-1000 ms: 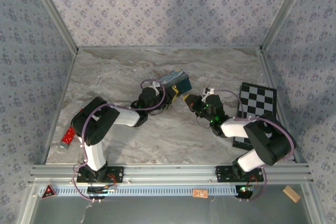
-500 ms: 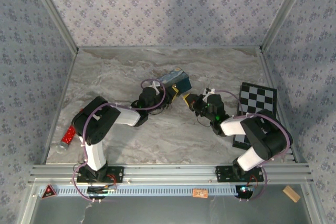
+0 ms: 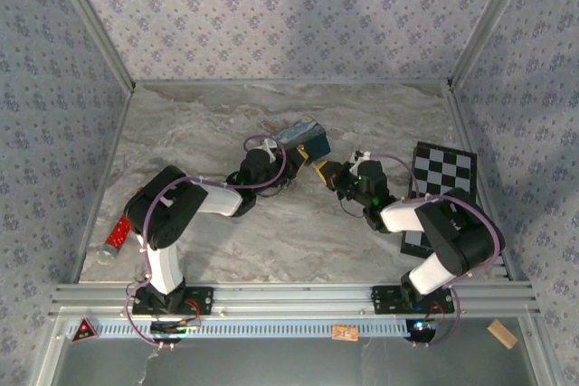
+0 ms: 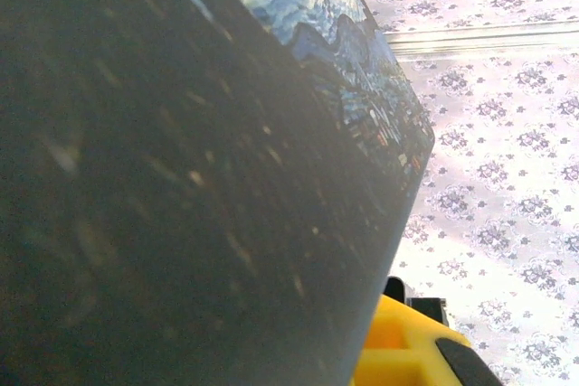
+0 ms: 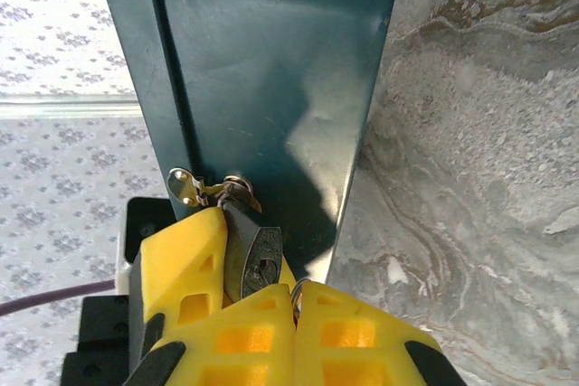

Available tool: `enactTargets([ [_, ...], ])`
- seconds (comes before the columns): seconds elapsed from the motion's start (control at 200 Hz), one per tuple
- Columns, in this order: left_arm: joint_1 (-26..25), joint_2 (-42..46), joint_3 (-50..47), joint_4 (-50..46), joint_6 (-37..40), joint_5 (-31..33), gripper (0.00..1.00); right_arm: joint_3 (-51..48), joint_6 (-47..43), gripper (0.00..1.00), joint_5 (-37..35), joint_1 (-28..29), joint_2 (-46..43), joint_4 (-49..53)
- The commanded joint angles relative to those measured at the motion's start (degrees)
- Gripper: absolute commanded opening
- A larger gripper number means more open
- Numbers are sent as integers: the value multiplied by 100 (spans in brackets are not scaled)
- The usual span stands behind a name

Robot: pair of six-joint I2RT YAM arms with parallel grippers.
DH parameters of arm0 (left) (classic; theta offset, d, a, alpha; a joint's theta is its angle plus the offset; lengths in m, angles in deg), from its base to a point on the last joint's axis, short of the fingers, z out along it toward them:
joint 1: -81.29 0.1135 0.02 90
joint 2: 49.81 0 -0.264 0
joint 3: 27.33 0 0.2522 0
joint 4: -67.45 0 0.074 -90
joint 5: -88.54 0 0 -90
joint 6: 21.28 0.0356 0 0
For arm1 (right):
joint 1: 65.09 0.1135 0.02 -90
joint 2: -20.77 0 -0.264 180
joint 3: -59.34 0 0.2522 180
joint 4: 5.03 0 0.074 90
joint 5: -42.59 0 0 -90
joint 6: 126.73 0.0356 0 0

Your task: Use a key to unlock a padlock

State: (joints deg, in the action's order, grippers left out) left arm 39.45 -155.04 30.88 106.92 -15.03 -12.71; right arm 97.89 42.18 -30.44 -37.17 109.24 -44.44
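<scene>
Right arm [image 3: 425, 219] has nudged in closer to the box [image 5: 271, 61] over the last second. Right claw [image 5: 294, 288] is squeezed closed right under the padlock [image 5: 257, 255], which hangs on the box's side. Doesn't look unlocked yet, I'd say. Left claw [image 3: 273, 163]: can't tell.

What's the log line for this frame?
left gripper: at box | right gripper: shut on key ring, tips at padlock | padlock: hangs from box clasp

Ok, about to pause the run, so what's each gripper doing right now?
Left gripper: cannot tell; the box hides its jaws.
Right gripper: closed, a thin ring showing at the fingertips, beside the padlock.
</scene>
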Motion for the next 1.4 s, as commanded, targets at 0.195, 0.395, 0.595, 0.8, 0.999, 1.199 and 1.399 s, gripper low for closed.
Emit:
enactTargets([
  [0.195,-618,3,363,513,130,-1916,0,600,-1028,0,162,380,-683,797],
  [0.395,-636,12,453,521,125,-1942,0,527,-324,0,476,266,-247,-164],
  [0.595,-642,90,470,438,183,-1943,0,476,-9,0,551,264,-84,-589],
  [0.8,-642,117,433,486,174,-1943,0,491,-3,0,544,266,-73,-567],
  [0.999,-658,117,450,495,183,-2000,0,471,65,0,535,274,42,-726],
  [1.199,-661,83,425,416,245,-2061,0,517,65,0,606,238,-84,-826],
  [1.399,-666,55,454,366,253,-2191,0,447,-398,0,526,187,-310,-605],
])
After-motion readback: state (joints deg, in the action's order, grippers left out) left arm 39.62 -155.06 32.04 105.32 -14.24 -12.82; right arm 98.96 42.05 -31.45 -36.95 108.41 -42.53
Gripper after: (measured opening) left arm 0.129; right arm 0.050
